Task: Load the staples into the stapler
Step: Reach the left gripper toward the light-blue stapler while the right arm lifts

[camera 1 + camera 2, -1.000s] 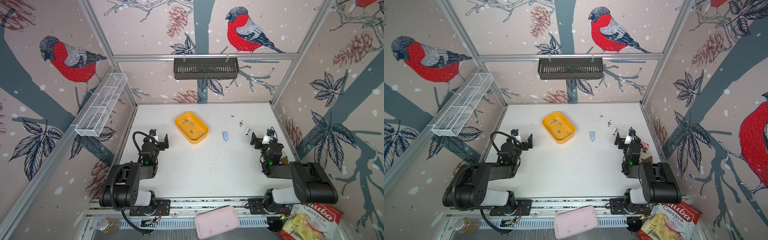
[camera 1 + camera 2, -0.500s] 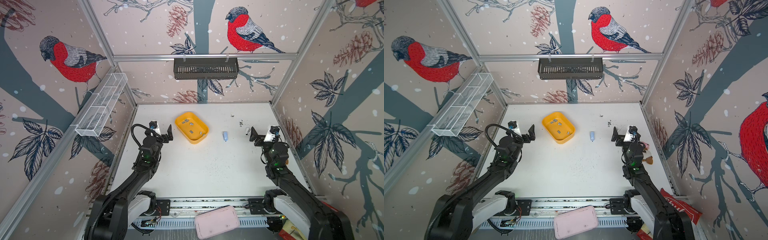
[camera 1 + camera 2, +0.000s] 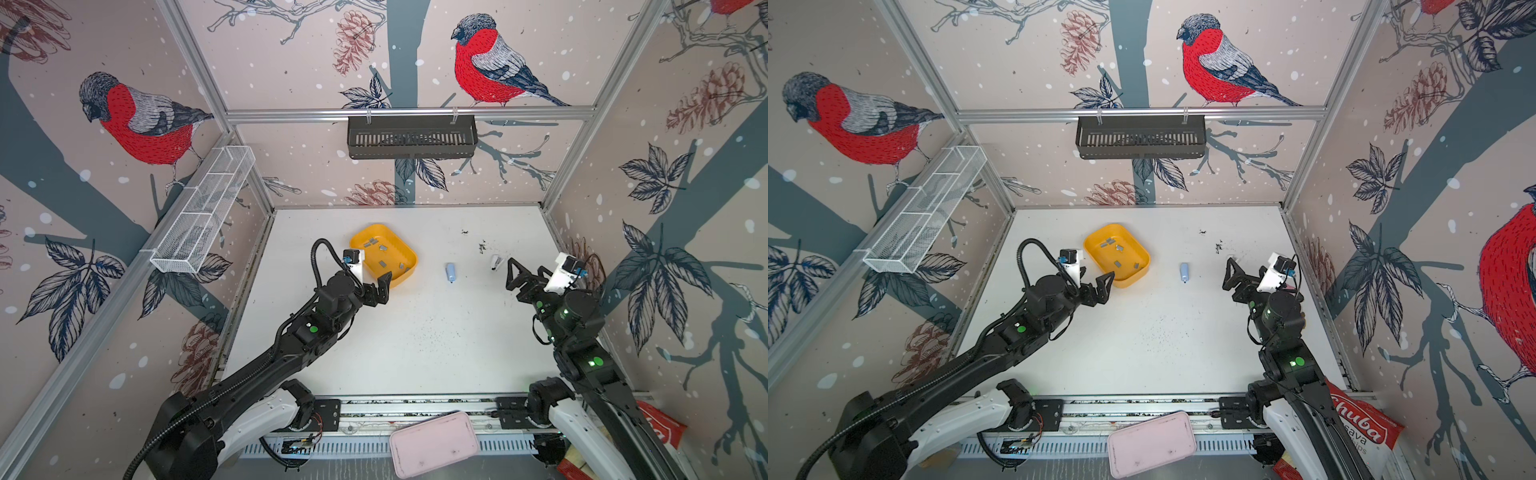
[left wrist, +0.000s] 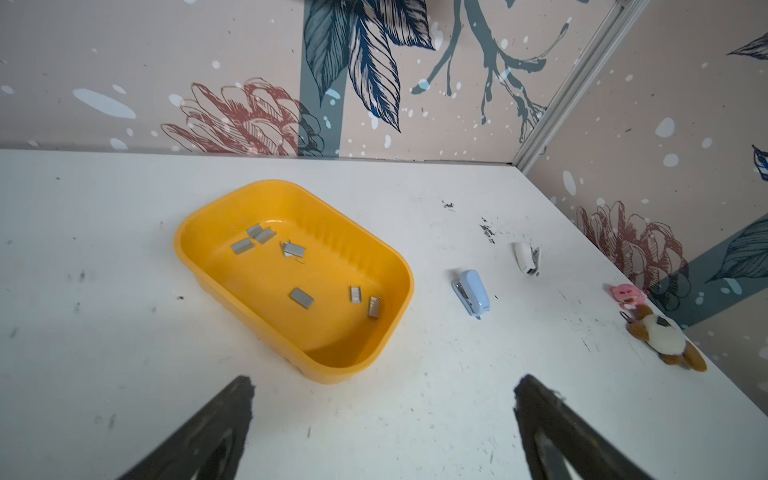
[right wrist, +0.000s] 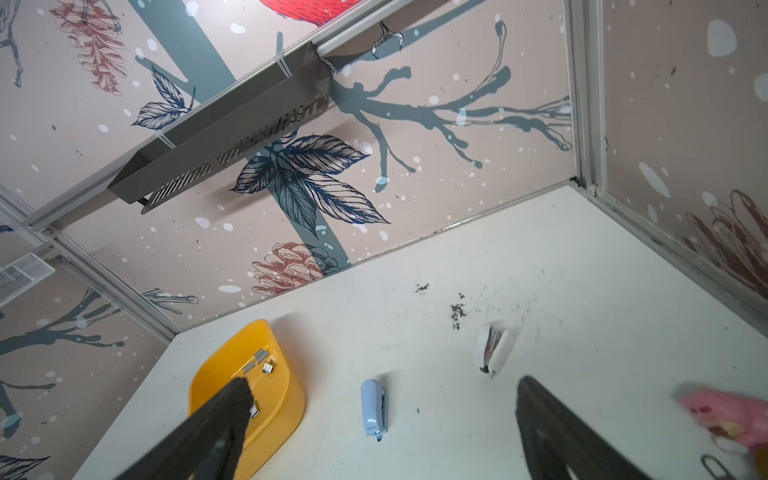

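- Staples (image 4: 301,298): grey strips loose inside yellow tray (image 4: 257,282).
- Blue stapler (image 4: 473,293): lying on white table (image 4: 124,249), just beside tray, touched by neither gripper.
- Left gripper (image 4: 386,386): fingers spread wide, empty, near tray rim.
- Right gripper (image 5: 384,388): fingers spread wide, empty, near white stapler (image 3: 496,262).

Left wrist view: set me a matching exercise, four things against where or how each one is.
1. staples
2. blue stapler
3. white stapler
4. left hand

A. open, holding nothing
B. scattered inside the yellow tray
C. on the table, between the tray and the other stapler
D. on the table beside dark specks

Pairs: 1-B, 2-C, 3-D, 4-A.
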Motion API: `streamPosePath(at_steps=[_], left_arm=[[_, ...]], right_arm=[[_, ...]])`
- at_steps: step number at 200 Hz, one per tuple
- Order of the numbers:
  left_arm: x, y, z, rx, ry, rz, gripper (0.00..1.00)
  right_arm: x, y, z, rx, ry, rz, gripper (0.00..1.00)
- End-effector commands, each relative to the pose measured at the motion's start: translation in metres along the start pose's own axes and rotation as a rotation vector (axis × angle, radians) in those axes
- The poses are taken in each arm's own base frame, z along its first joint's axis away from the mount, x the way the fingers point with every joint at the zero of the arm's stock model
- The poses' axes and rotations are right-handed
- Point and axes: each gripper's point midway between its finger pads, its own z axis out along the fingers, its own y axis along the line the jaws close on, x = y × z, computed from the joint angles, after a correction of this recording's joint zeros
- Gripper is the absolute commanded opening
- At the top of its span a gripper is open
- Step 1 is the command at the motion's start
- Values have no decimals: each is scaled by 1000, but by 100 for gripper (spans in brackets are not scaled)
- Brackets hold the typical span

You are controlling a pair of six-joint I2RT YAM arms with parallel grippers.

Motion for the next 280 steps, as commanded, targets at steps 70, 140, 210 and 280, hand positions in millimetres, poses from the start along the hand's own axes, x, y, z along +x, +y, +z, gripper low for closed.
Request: streamPosePath(at_steps=[70, 140, 210, 280], left_arm=[[27, -63, 49, 5, 231, -139, 92], [49, -110, 106, 40, 355, -162, 84], [71, -128, 161, -49, 428, -105, 75], [95, -129, 211, -141, 479, -30, 68]], right_arm=[[23, 28, -34, -120, 279, -30, 100], [6, 38, -45, -131, 321, -151, 100], [20, 25, -43, -85, 353, -150, 99], [38, 17, -40, -73, 366, -129, 100]])
